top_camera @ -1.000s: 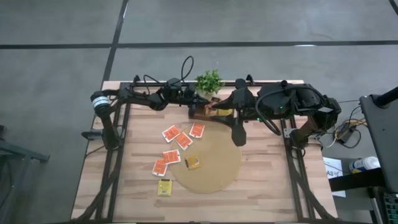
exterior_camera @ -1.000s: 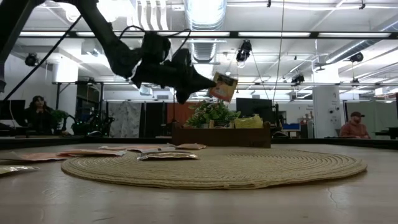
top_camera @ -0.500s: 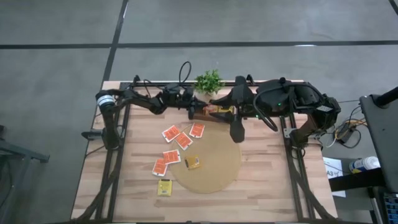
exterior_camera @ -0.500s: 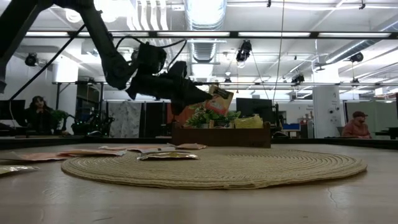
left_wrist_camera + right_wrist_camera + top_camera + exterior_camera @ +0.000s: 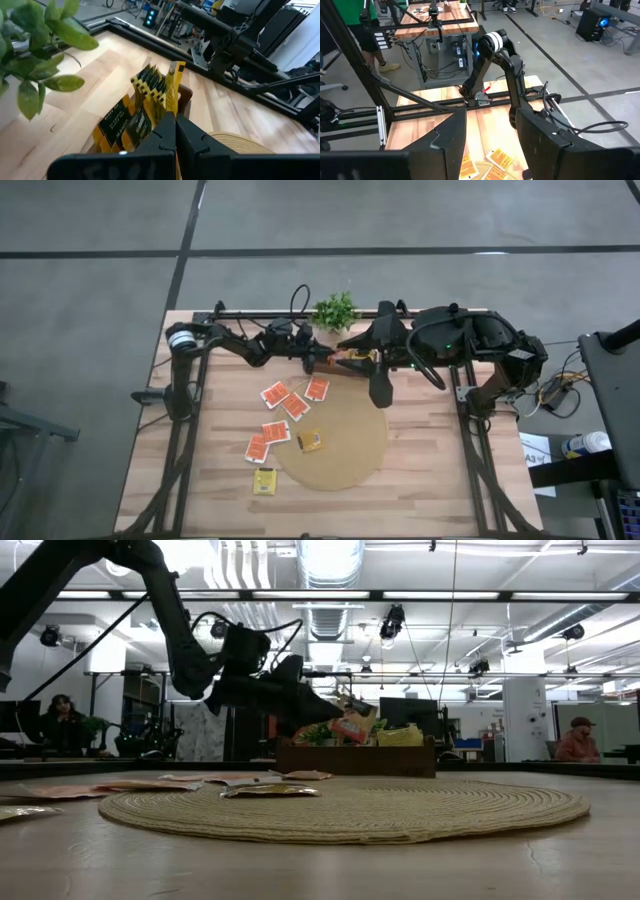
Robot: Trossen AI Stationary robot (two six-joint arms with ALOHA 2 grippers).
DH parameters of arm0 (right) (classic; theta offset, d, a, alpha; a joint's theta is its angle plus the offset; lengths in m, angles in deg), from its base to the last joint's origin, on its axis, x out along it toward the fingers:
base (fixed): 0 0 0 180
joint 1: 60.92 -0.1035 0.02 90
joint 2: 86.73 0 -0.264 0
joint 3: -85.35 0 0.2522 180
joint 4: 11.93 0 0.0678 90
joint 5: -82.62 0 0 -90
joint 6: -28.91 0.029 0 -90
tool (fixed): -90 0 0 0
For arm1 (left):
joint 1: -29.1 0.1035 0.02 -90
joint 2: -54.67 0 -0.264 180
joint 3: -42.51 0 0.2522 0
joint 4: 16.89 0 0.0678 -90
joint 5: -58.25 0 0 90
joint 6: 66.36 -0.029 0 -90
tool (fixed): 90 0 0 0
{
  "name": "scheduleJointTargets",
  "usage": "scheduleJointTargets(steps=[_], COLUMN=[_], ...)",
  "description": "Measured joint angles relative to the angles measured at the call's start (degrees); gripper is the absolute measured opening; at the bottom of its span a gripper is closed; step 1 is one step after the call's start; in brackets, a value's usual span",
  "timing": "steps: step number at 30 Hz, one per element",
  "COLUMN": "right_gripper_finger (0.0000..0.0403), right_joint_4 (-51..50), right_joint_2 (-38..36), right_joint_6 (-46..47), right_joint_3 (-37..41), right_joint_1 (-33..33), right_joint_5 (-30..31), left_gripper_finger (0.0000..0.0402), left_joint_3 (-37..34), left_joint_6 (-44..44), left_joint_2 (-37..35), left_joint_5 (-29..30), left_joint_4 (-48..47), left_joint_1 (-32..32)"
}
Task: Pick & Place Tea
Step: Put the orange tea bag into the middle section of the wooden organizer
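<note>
The left claw (image 5: pixel 325 359) is clamped tight on an orange-red tea packet (image 5: pixel 352 726), holding it up in the air near the far edge of the surface (image 5: pixel 430 470), right over a small wooden box (image 5: pixel 355 757). In the left wrist view its two dark fingers (image 5: pixel 165 137) are pressed together with the thin edge of the packet between them, and just past them you can see yellow packets (image 5: pixel 150 87) standing upright in the box.

The rest of the tea is lying flat on the surface. Over on the left half there's a loose bunch of orange-red packets (image 5: pixel 283 402) with white edges, partly on the round woven mat (image 5: pixel 345 442), and two more of them (image 5: pixel 266 440) closer to the near edge. One yellow packet (image 5: pixel 264 480) sits alone nearest the near edge, and another yellow one (image 5: pixel 310 442) with a dark centre lies on the mat itself.

A little green plant (image 5: pixel 336 310) stands at the far edge behind the box.

The right claw (image 5: pixel 378 394) hangs above the far side of the mat, fingers apart and holding nothing; its wrist view shows two wide-spread fingers (image 5: pixel 447 137) with a clear gap between them.
</note>
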Motion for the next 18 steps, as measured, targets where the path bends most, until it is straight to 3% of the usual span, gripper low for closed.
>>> scheduleJointTargets(steps=[18], right_gripper_finger=[0.0166], right_joint_4=[0.02], right_joint_2=[0.00], right_joint_6=[-1.27], right_joint_3=[0.02], right_joint_1=[0.89], right_joint_5=[0.00], left_gripper_finger=[0.0000], left_joint_3=[2.17], left_joint_6=[3.29], left_joint_2=[2.47], left_joint_5=[-0.20], left_joint_4=[1.42], left_joint_1=[-0.12])
